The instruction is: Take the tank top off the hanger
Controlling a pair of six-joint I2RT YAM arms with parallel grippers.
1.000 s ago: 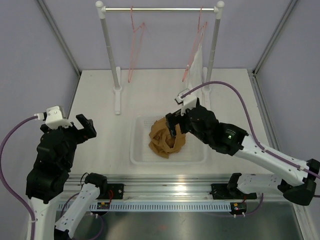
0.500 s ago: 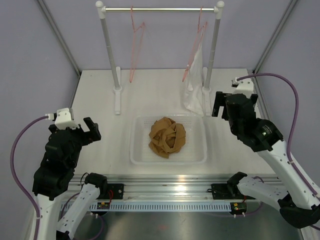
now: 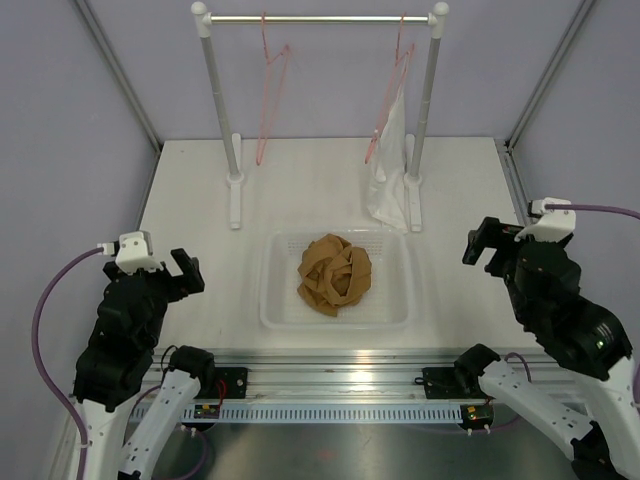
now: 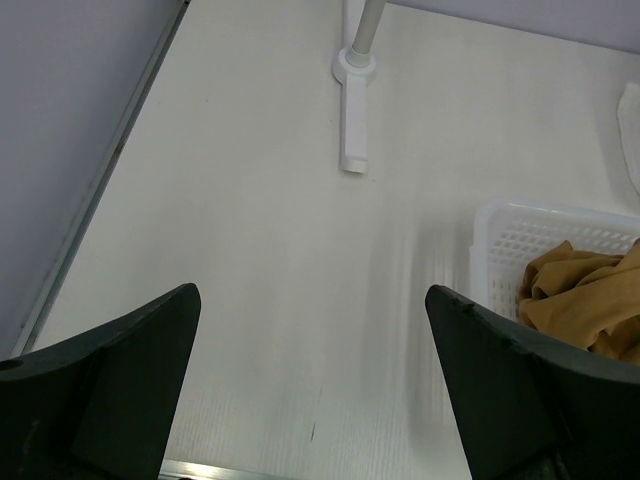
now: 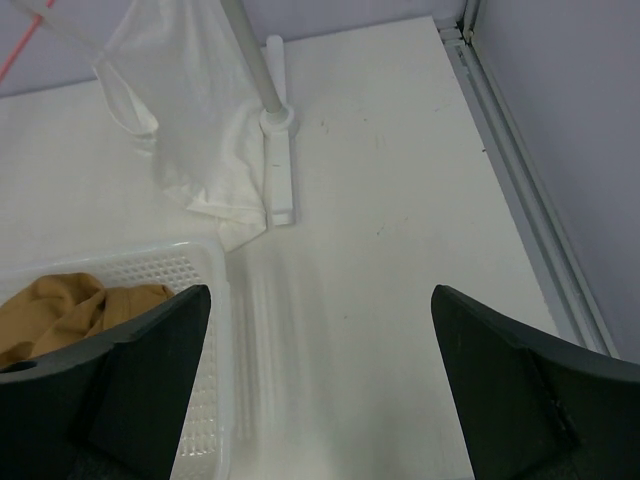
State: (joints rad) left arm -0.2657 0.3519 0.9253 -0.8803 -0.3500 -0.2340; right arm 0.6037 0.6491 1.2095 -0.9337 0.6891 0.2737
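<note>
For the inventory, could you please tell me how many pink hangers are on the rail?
2. A bare hanger hangs near the left end of the rail; a second hanger near the right end carries the white garment. None appears hidden.

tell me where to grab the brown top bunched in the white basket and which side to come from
Pinch a raised strap fold on top of the tank top, coming straight down from above. It lies crumpled in a heap inside the basket, whose walls would likely block a sideways approach, while the upturned folds offer a thin edge to close on.
</note>
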